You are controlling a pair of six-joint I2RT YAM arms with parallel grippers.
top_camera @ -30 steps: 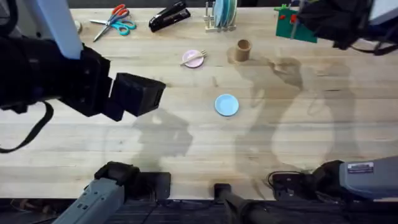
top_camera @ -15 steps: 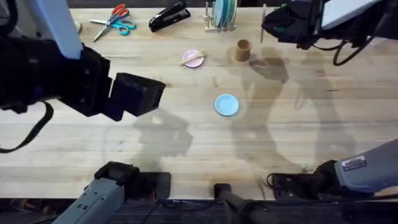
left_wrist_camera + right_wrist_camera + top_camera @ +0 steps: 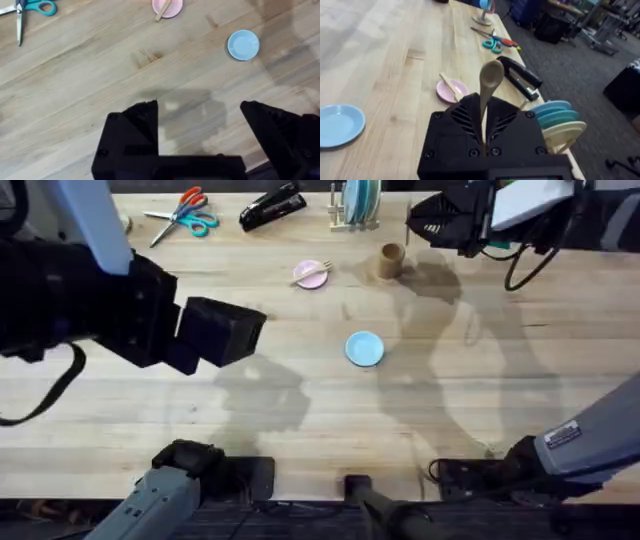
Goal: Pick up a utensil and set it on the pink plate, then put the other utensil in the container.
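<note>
Two utensils: fork (image 3: 313,273), spoon (image 3: 489,84).

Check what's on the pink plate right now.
The wooden fork lies across the pink plate, one end overhanging its rim. Nothing else on it. The plate surface under the fork is covered. The spoon is in the right gripper, not on the plate.

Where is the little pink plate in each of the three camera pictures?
Overhead: the pink plate lies far up the table, left of the tan cup, with a wooden fork on it.
Left wrist: at the top edge.
Right wrist: mid-picture, beside the raised spoon.
Shared landmark: the blue plate.
</note>
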